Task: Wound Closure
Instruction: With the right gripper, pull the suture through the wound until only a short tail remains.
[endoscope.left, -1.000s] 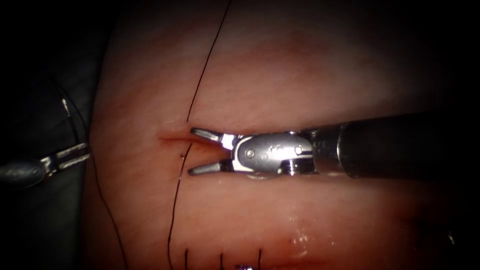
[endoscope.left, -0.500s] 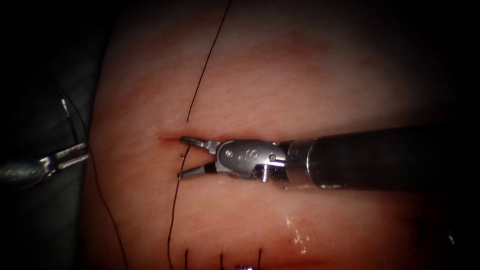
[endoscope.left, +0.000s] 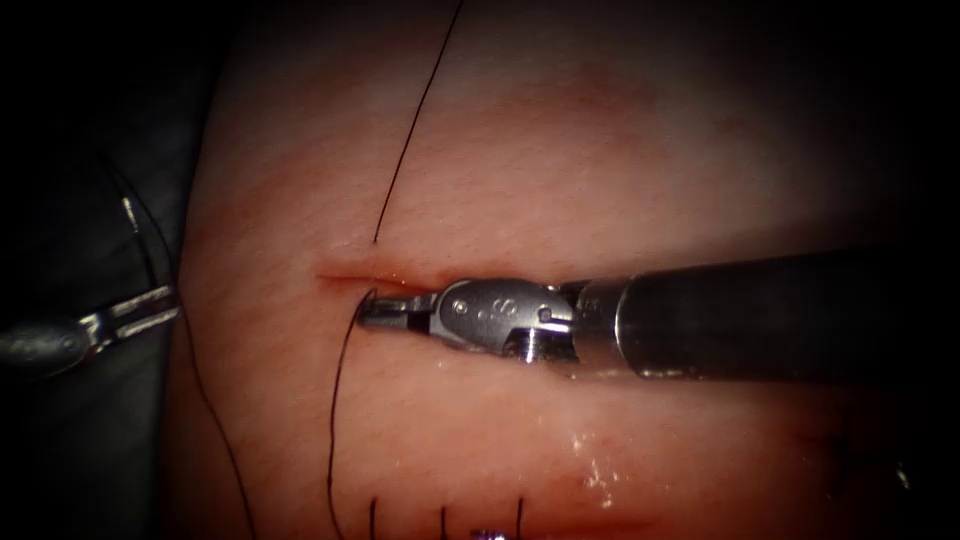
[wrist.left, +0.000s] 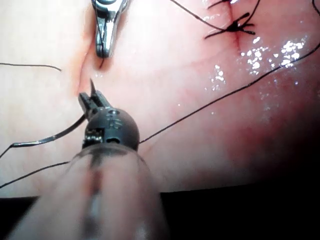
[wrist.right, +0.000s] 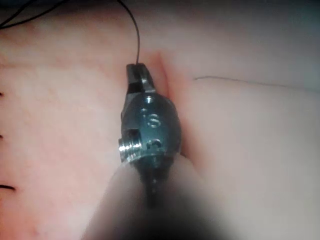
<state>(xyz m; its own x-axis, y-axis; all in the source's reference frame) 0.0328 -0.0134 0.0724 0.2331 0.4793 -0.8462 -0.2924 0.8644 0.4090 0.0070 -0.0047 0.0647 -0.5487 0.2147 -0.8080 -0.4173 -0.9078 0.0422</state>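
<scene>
The tissue bears a short cut with red fluid along it. My right tool reaches in from the right and lies just below the cut's left end, jaws shut on the dark thread where it leaves the tissue; the right wrist view shows the same grip. More thread runs up from a point above the cut. Left of the tissue, my left tool is shut on the curved needle, out of the tissue. In the left wrist view its jaws grip the needle near its point.
Several finished stitches stand along the picture's lower edge, seen as a knotted stitch in the left wrist view. Wet glints lie on the tissue below the right shaft. Dark ground borders the tissue at the left.
My right tool slid left along the cut and its jaws went from wide open to shut on the thread, drawing the lower strand slightly left. The left tool stayed still.
</scene>
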